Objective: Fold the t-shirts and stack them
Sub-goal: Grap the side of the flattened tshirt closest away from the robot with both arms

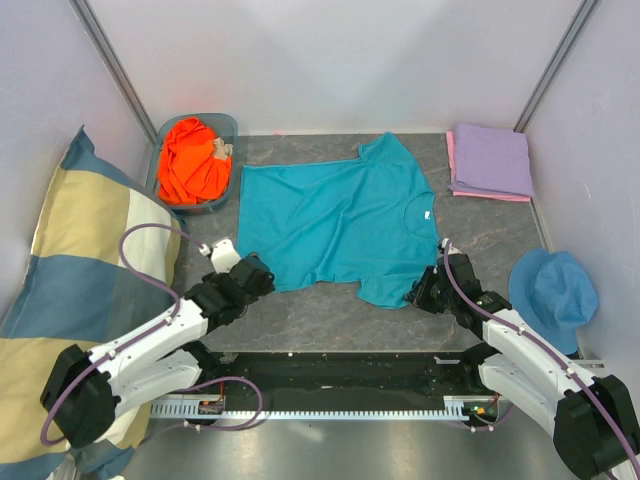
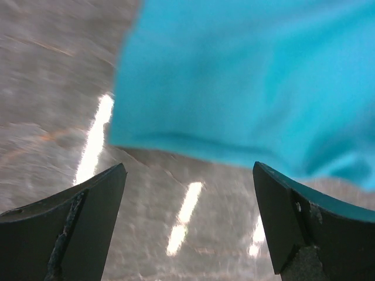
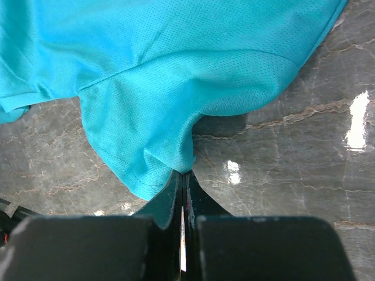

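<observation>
Right wrist | teal t-shirt [image 3: 176,64] sleeve pinched in right pincer [image 3: 183,177]

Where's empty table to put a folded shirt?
Bare grey table shows between the teal cloth t-shirt and the folded lavender t-shirt, and along the near edge before the teal one. Crowded: orange t-shirt in its grey-blue basket and checked pillow left, blue bucket hat right.
</observation>
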